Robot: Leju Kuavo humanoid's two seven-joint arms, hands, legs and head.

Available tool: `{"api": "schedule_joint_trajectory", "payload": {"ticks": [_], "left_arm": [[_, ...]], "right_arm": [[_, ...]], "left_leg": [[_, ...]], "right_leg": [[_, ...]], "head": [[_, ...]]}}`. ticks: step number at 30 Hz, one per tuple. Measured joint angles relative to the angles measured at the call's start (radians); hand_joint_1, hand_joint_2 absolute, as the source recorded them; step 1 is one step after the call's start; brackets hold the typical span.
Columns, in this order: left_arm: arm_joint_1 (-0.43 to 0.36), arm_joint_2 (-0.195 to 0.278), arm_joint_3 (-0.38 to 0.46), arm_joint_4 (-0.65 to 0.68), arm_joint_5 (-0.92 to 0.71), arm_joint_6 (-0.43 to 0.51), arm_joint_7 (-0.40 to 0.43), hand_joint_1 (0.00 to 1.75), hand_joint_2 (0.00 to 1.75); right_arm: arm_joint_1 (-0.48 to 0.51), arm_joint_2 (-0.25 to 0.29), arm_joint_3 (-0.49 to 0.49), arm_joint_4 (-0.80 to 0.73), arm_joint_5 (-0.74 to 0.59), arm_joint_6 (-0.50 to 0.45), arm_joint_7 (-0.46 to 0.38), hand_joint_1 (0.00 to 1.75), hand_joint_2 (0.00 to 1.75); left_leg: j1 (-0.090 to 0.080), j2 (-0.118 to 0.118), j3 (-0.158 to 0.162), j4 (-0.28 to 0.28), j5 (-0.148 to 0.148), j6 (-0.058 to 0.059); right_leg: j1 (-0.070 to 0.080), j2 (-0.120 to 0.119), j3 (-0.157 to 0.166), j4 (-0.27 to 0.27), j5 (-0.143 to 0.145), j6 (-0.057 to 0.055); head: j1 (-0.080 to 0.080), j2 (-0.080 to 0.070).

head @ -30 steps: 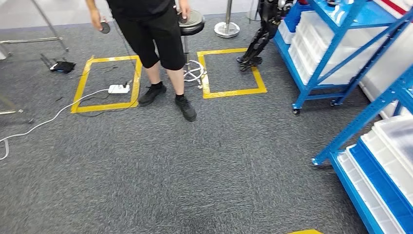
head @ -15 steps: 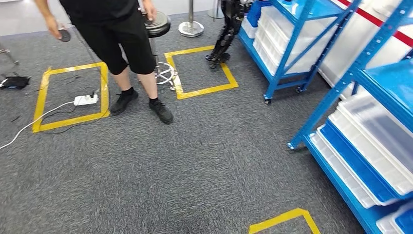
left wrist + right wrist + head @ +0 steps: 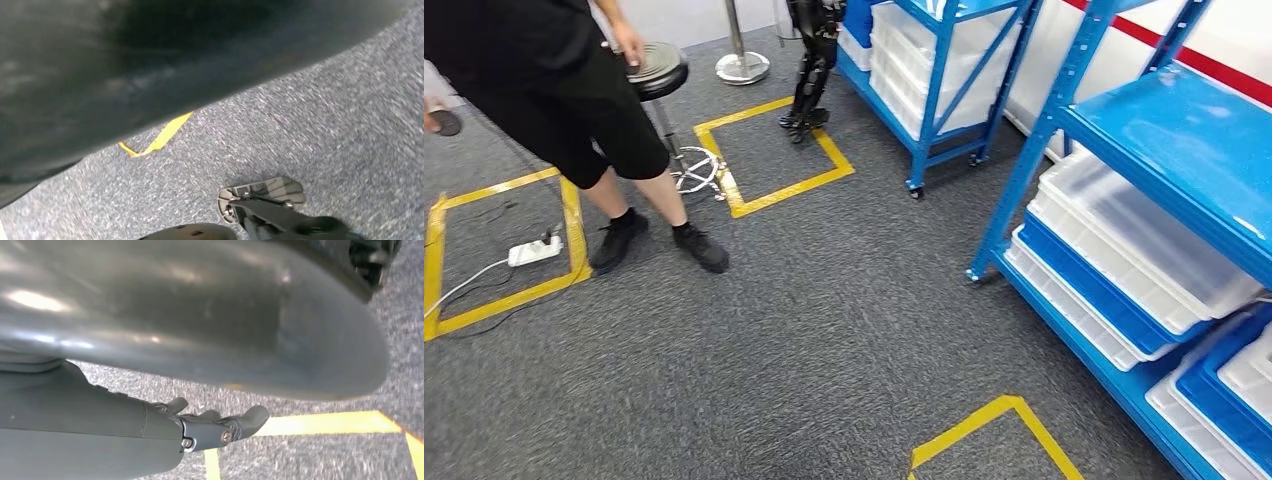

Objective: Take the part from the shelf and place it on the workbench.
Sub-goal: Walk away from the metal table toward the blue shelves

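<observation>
While the robot faces the blue shelf (image 3: 1114, 130) stacked with white trays (image 3: 1124, 240), its right hand (image 3: 220, 427) hangs empty, fingers loosely apart; the left hand's state cannot be told. No part is identifiable; approaching the shelf likely comes next.

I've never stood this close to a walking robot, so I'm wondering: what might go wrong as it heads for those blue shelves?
1. A person stands on the carpet near the robot's path; a stray step could bring them together.
2. A power strip and its white cable lie on the floor, a tripping hazard if the robot drifts that way.
3. The blue shelf post stands close on the right; a swinging arm or the right hand might clip it.
</observation>
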Motion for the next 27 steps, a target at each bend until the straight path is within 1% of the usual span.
{"api": "schedule_joint_trajectory", "payload": {"ticks": [1, 2, 3, 4, 5, 6, 7, 8, 9, 10, 11, 12, 13, 14, 15, 16, 17, 18, 19, 20, 21, 22, 23, 24, 25, 26, 27], "left_arm": [[0.001, 0.000, 0.000, 0.000, 0.000, -0.001, 0.000, 0.00, 0.00], [0.002, 0.001, 0.000, 0.000, 0.000, -0.002, 0.000, 0.00, 0.00], [0.003, 0.002, 0.000, 0.000, 0.000, -0.002, 0.000, 0.00, 0.00], [0.003, 0.003, 0.000, 0.000, 0.000, -0.003, -0.001, 0.00, 0.00], [0.004, 0.003, 0.000, 0.000, 0.000, -0.004, -0.001, 0.00, 0.00], [0.004, 0.004, 0.000, 0.000, 0.000, -0.005, -0.001, 0.00, 0.00], [0.004, 0.004, 0.000, 0.000, 0.000, -0.005, -0.001, 0.00, 0.00], [0.003, 0.004, 0.000, 0.000, 0.000, -0.006, -0.001, 0.00, 0.00], [0.001, 0.004, 0.000, 0.000, 0.000, -0.006, -0.001, 0.00, 0.00], [0.001, 0.004, 0.000, 0.000, 0.000, -0.006, -0.001, 0.00, 0.00], [0.000, 0.004, 0.000, 0.000, 0.000, -0.006, -0.002, 0.00, 0.00], [0.001, 0.005, 0.000, 0.000, 0.000, -0.006, -0.002, 0.00, 0.00], [0.001, 0.005, 0.000, -0.001, 0.000, -0.006, -0.002, 0.00, 0.00], [0.002, 0.006, 0.000, -0.001, 0.000, -0.006, -0.002, 0.00, 0.00], [0.003, 0.006, 0.000, -0.001, 0.000, -0.007, -0.002, 0.00, 0.00], [0.002, 0.006, 0.000, -0.001, 0.000, -0.007, -0.002, 0.00, 0.00], [0.002, 0.006, 0.000, -0.001, 0.000, -0.007, -0.002, 0.00, 0.00], [0.002, 0.006, 0.000, -0.001, 0.000, -0.007, -0.002, 0.00, 0.00], [0.002, 0.006, 0.000, -0.001, 0.000, -0.007, -0.002, 0.00, 0.00], [0.001, 0.006, 0.000, 0.000, 0.000, -0.007, -0.002, 0.00, 0.00], [0.001, 0.006, 0.000, 0.000, 0.000, -0.007, -0.002, 0.00, 0.00], [0.001, 0.006, 0.000, 0.000, 0.000, -0.008, -0.002, 0.00, 0.00], [0.001, 0.006, 0.000, 0.000, 0.000, -0.008, -0.002, 0.00, 0.00], [0.000, 0.006, 0.000, 0.000, 0.000, -0.009, -0.002, 0.00, 0.00], [-0.001, 0.006, 0.000, 0.000, 0.000, -0.009, -0.002, 0.00, 0.00], [-0.002, 0.005, 0.000, 0.000, 0.000, -0.010, -0.002, 0.00, 0.00], [-0.003, 0.005, 0.000, 0.000, -0.001, -0.010, -0.002, 0.00, 0.00]], "right_arm": [[0.000, 0.000, 0.000, 0.000, 0.000, 0.000, 0.000, 0.00, 0.00], [0.001, 0.000, 0.000, 0.000, 0.000, 0.000, 0.000, 0.00, 0.00], [0.001, 0.000, 0.000, 0.000, 0.000, 0.000, 0.000, 0.00, 0.00], [0.002, 0.000, 0.000, 0.000, 0.000, 0.000, 0.000, 0.00, 0.00], [0.002, 0.000, 0.000, 0.000, 0.000, 0.000, 0.000, 0.00, 0.00], [0.002, 0.000, 0.000, 0.000, 0.000, 0.000, 0.000, 0.00, 0.00], [0.002, 0.000, 0.000, 0.000, 0.000, 0.000, 0.000, 0.00, 0.00], [0.003, 0.000, 0.000, 0.000, 0.000, 0.000, 0.000, 0.00, 0.00], [0.005, 0.000, 0.000, 0.000, 0.000, 0.000, 0.000, 0.00, 0.00], [0.007, 0.000, 0.000, 0.000, 0.000, 0.000, 0.000, 0.00, 0.00], [0.008, 0.001, 0.000, 0.000, 0.000, 0.000, 0.000, 0.00, 0.00], [0.007, 0.001, 0.000, 0.000, 0.000, 0.000, 0.000, 0.00, 0.00], [0.005, 0.001, 0.000, 0.000, 0.000, 0.000, 0.000, 0.00, 0.00], [0.002, 0.001, 0.000, 0.000, 0.000, 0.000, 0.000, 0.00, 0.00], [0.001, 0.001, 0.000, 0.000, 0.000, 0.000, 0.000, 0.00, 0.00], [0.001, 0.001, 0.000, 0.000, 0.000, 0.000, 0.000, 0.00, 0.00], [0.002, 0.001, 0.000, 0.000, 0.000, 0.000, 0.000, 0.00, 0.00], [0.004, 0.001, 0.000, 0.000, 0.000, 0.000, 0.000, 0.00, 0.00], [0.004, 0.001, 0.000, 0.000, 0.000, 0.000, 0.000, 0.00, 0.00], [0.002, 0.001, 0.000, 0.000, 0.000, 0.000, 0.000, 0.00, 0.00], [0.000, 0.001, 0.000, 0.000, 0.000, 0.000, 0.000, 0.00, 0.00], [-0.003, 0.001, 0.000, 0.000, 0.001, 0.000, 0.000, 0.00, 0.00], [-0.003, 0.001, 0.000, 0.000, 0.001, 0.000, 0.000, 0.00, 0.00], [-0.003, 0.001, 0.000, 0.000, 0.001, 0.000, 0.000, 0.00, 0.00], [-0.001, 0.000, 0.000, 0.000, 0.002, 0.000, 0.000, 0.00, 0.00], [0.001, 0.000, 0.000, 0.000, 0.003, 0.000, 0.000, 0.00, 0.00], [0.002, 0.000, 0.000, 0.000, 0.004, 0.000, 0.000, 0.00, 0.00]], "left_leg": [[0.001, -0.002, -0.016, 0.021, 0.003, -0.002], [0.002, -0.004, -0.014, 0.006, 0.027, -0.003], [0.005, -0.010, 0.005, -0.045, 0.066, -0.004], [0.010, -0.030, 0.033, -0.110, 0.103, -0.005], [0.014, -0.053, 0.058, -0.170, 0.129, -0.005], [0.015, -0.071, 0.075, -0.209, 0.143, -0.002], [0.013, -0.082, 0.082, -0.226, 0.143, 0.002], [0.009, -0.076, 0.082, -0.230, 0.142, 0.010], [0.006, -0.064, 0.083, -0.231, 0.144, 0.019], [0.004, -0.053, 0.084, -0.234, 0.146, 0.028], [0.004, -0.042, 0.085, -0.237, 0.149, 0.037], [0.004, -0.029, 0.086, -0.240, 0.150, 0.045], [0.001, -0.015, 0.087, -0.241, 0.149, 0.050], [-0.001, 0.000, 0.086, -0.241, 0.148, 0.054], [-0.003, 0.015, 0.087, -0.241, 0.147, 0.056], [-0.004, 0.029, 0.087, -0.241, 0.145, 0.057], [-0.004, 0.042, 0.089, -0.241, 0.143, 0.056], [-0.005, 0.053, 0.091, -0.241, 0.141, 0.055], [-0.005, 0.064, 0.093, -0.241, 0.139, 0.051], [-0.008, 0.074, 0.096, -0.240, 0.135, 0.046], [-0.011, 0.084, 0.099, -0.240, 0.131, 0.040], [-0.013, 0.094, 0.103, -0.241, 0.127, 0.034], [-0.015, 0.104, 0.108, -0.244, 0.125, 0.027], [-0.013, 0.114, 0.115, -0.247, 0.122, 0.021], [-0.010, 0.110, 0.121, -0.247, 0.118, 0.015], [-0.007, 0.093, 0.121, -0.235, 0.107, 0.010], [-0.005, 0.068, 0.110, -0.203, 0.086, 0.008]], "right_leg": [[0.001, 0.015, 0.001, 0.000, -0.001, 0.000], [0.001, 0.032, 0.003, 0.001, -0.001, 0.000], [0.000, 0.047, 0.005, 0.003, -0.002, 0.002], [-0.001, 0.062, 0.007, 0.005, -0.004, 0.005], [0.002, 0.075, 0.006, 0.010, -0.006, 0.009], [0.002, 0.086, 0.003, 0.013, -0.008, 0.015], [0.003, 0.096, -0.002, 0.013, -0.008, 0.022], [0.002, 0.106, -0.008, 0.013, -0.007, 0.028], [-0.001, 0.110, -0.013, 0.010, -0.005, 0.033], [-0.001, 0.097, -0.020, 0.015, -0.007, 0.037], [0.000, 0.072, -0.033, 0.035, -0.016, 0.039], [0.002, 0.040, -0.055, 0.077, -0.034, 0.037], [0.003, 0.011, -0.088, 0.137, -0.058, 0.032], [0.002, -0.003, -0.125, 0.206, -0.084, 0.029], [0.001, -0.009, -0.157, 0.263, -0.101, 0.029], [0.000, -0.012, -0.173, 0.292, -0.105, 0.032], [-0.001, -0.015, -0.169, 0.281, -0.095, 0.039], [-0.002, -0.022, -0.144, 0.234, -0.075, 0.046], [-0.002, -0.040, -0.106, 0.164, -0.051, 0.052], [0.000, -0.064, -0.069, 0.098, -0.032, 0.055], [0.002, -0.082, -0.041, 0.051, -0.018, 0.053], [0.006, -0.094, -0.027, 0.026, -0.010, 0.048], [0.010, -0.090, -0.026, 0.022, -0.008, 0.042], [0.011, -0.077, -0.025, 0.020, -0.005, 0.035], [0.007, -0.064, -0.022, 0.017, -0.004, 0.030], [0.003, -0.052, -0.018, 0.013, -0.002, 0.023], [-0.003, -0.041, -0.012, 0.009, -0.001, 0.016]], "head": [[0.000, 0.000], [0.000, 0.000], [0.000, 0.000], [-0.001, 0.000], [-0.001, 0.000], [-0.001, 0.000], [-0.001, 0.000], [-0.001, 0.000], [-0.001, 0.000], [-0.001, 0.000], [0.002, 0.000], [0.004, 0.000], [0.007, 0.000], [0.009, 0.000], [0.010, 0.000], [0.010, 0.000], [0.010, 0.000], [0.010, 0.000], [0.011, 0.000], [0.012, 0.000], [0.012, 0.000], [0.011, 0.000], [0.010, 0.000], [0.009, 0.000], [0.008, 0.000], [0.006, 0.000], [0.003, 0.000]]}}
